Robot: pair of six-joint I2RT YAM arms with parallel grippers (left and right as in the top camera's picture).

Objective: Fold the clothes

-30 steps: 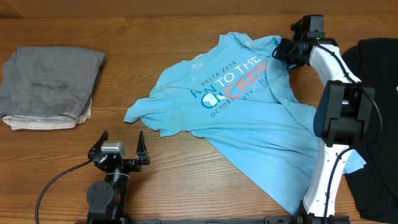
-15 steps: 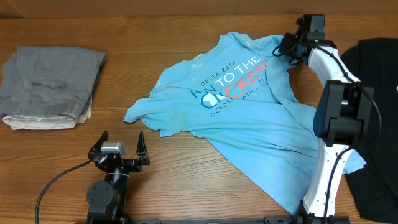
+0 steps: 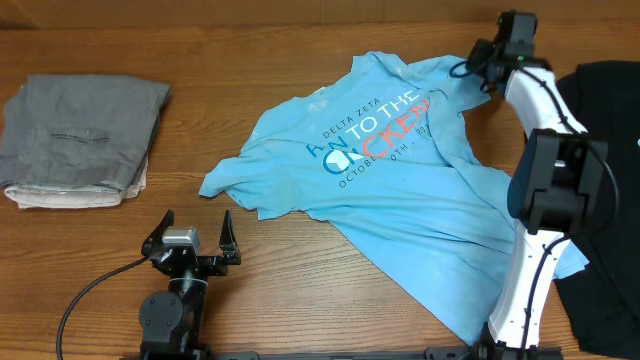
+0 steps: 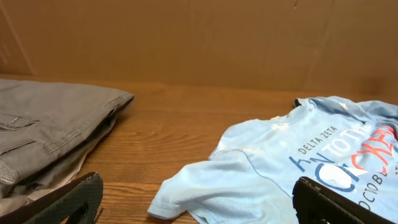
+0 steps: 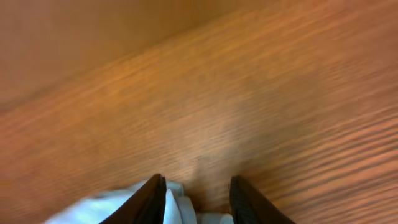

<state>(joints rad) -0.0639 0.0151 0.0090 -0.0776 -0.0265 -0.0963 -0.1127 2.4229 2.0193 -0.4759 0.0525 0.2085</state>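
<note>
The light blue T-shirt (image 3: 400,190) with dark blue, white and orange-red lettering lies spread and rumpled on the wooden table, chest print up. My right gripper (image 3: 478,72) hangs at its far right corner. In the right wrist view its jaws (image 5: 198,196) stand apart, with a bunched edge of the blue shirt (image 5: 106,208) lying low between and left of them. My left gripper (image 3: 190,232) is held raised near the table's front edge, wide open and holding nothing, with a shirt sleeve (image 4: 205,186) just ahead of it (image 4: 199,205).
A folded grey garment (image 3: 85,140) lies at the left, also seen in the left wrist view (image 4: 50,130). A black garment (image 3: 610,170) covers the right edge. A brown cardboard wall (image 4: 186,37) stands behind the table.
The right gripper has opened off the shirt's far corner and drawn back toward the upper right. That corner has shifted to the right; the left arm has not moved.
</note>
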